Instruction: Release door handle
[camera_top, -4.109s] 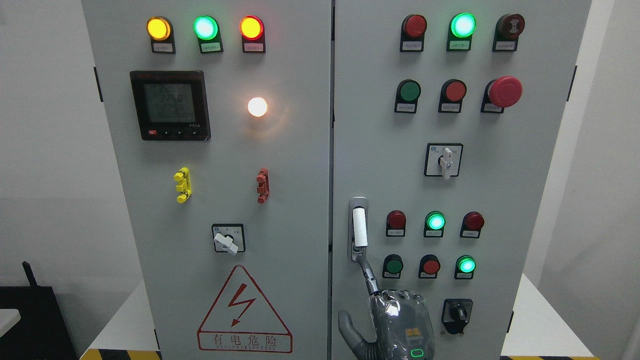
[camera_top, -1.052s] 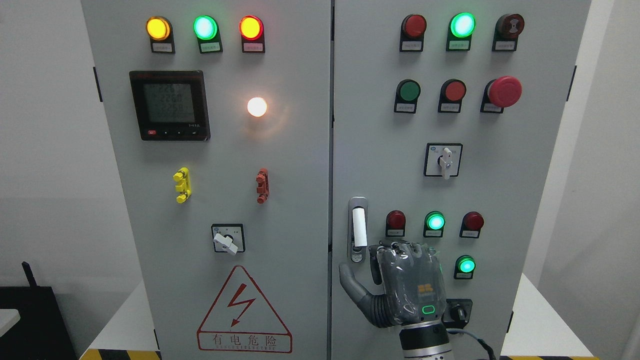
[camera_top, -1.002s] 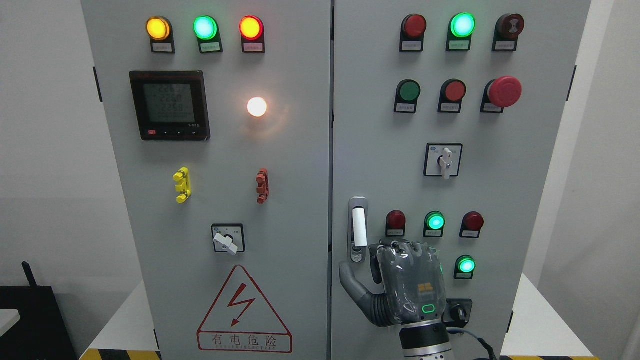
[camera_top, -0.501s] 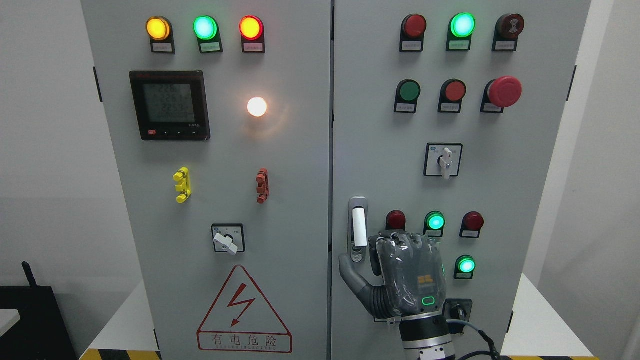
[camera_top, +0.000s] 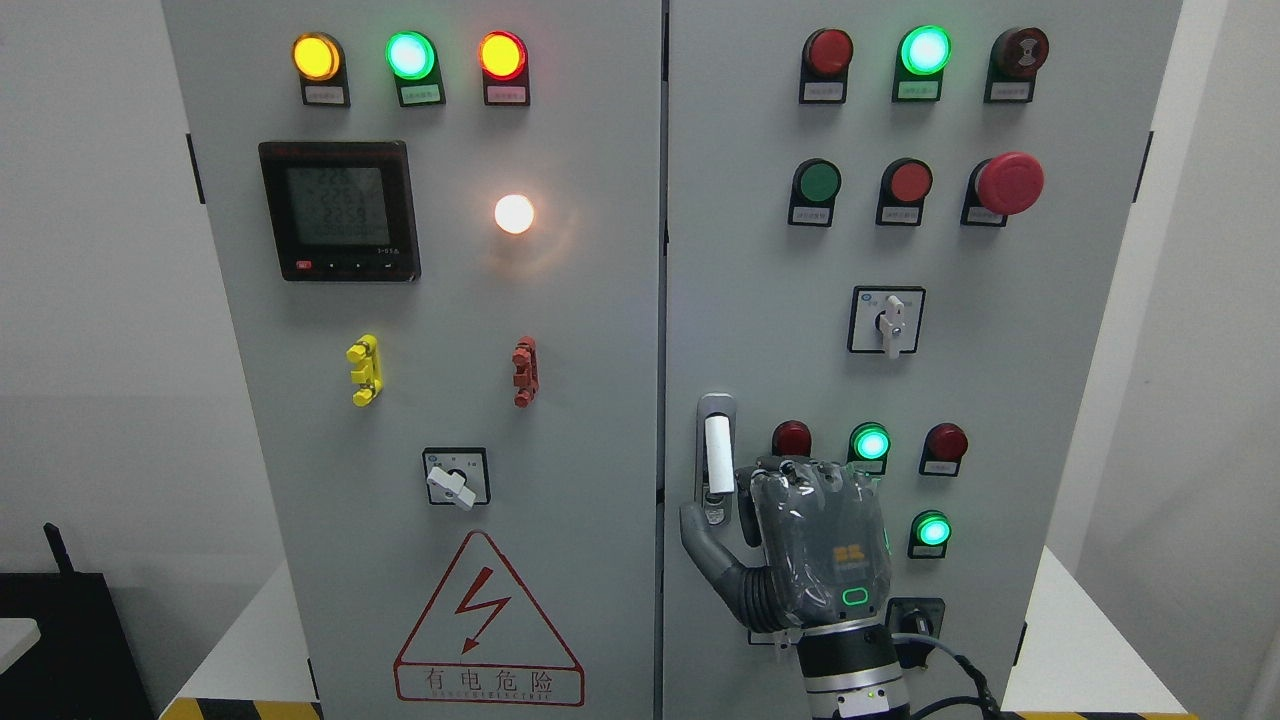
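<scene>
Left door: left half of frame, carrying a power meter (camera_top: 340, 210) at upper left, yellow clip (camera_top: 364, 370) and red clip (camera_top: 525, 372) mid-panel, a rotary selector (camera_top: 455, 478) and a high-voltage warning triangle (camera_top: 487, 622) below.
Door seam: runs vertically through frame centre; both doors appear flush, judged closed.
Door handle (camera_top: 717, 455): lower centre of frame, at the left edge of the right door; white grip in a metal plate, long axis vertical.
Right hand (camera_top: 815, 550): lower centre-right, arm entering from the bottom edge right of the middle; back of hand faces the camera.
Fingers (camera_top: 800, 475): curled toward the panel, tips hidden behind the knuckles; thumb (camera_top: 705, 545) stands out to the left below the handle plate. Nothing is visibly enclosed.
Key relation: handle lies just to the upper left of the knuckles, right beside the hand; contact cannot be confirmed.
Task status: judged released or nearly so; withdrawal remains.
Obstructions: red lamp (camera_top: 792, 438) and green lamp (camera_top: 871, 442) just above the knuckles, a green lamp (camera_top: 933, 530) to the right, a black knob switch (camera_top: 915, 620) by the wrist. Risk of brushing these when retracting.
Left hand: not visible.
</scene>
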